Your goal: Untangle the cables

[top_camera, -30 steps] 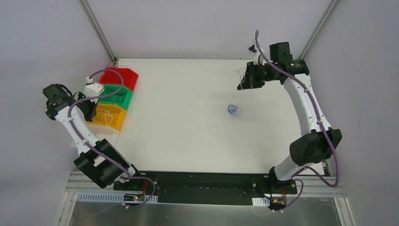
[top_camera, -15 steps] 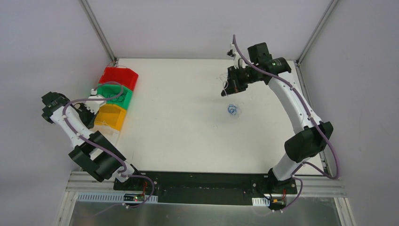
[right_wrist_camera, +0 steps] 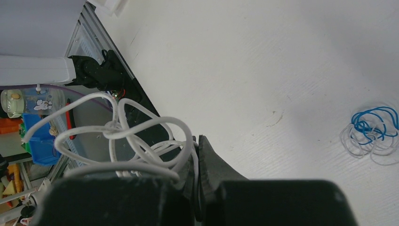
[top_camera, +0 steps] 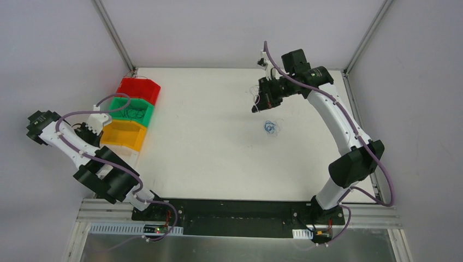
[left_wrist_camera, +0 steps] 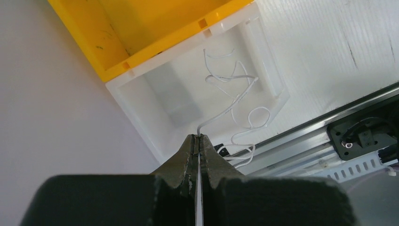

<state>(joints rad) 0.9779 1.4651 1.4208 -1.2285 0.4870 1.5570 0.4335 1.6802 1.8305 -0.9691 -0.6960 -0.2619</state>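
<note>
Between the left jaws: the left gripper [left_wrist_camera: 197, 139] is pressed closed on a thin white cable [left_wrist_camera: 225, 109], pinched right at the fingertips.
Ahead of the left jaws: the cable rises from the tips into a translucent white plastic bin [left_wrist_camera: 160, 80], where it lies in loose curls; more loops sit just right of the tips by the bin's wall, and I cannot tell whether they are inside it.
Beyond that bin: a yellow plastic bin [left_wrist_camera: 141, 19] touches its far edge.
Right jaws: the right gripper [right_wrist_camera: 196, 141] is clamped on a knotted bunch of white cable loops [right_wrist_camera: 127, 136], which fans out to the left of the fingers, off the white table [top_camera: 207, 153].
Right of the right jaws: a small tangle of blue and white cables [right_wrist_camera: 371, 132] lies on the table, apart from the gripper.
Only the top view shows: a red plastic bin [top_camera: 139, 87] and a green plastic bin [top_camera: 117, 103] in a row with the yellow one; dark coiled cables [top_camera: 132, 113] lie in the green bin.
Only the wrist views show: each grip, and the curls in the translucent bin.
</note>
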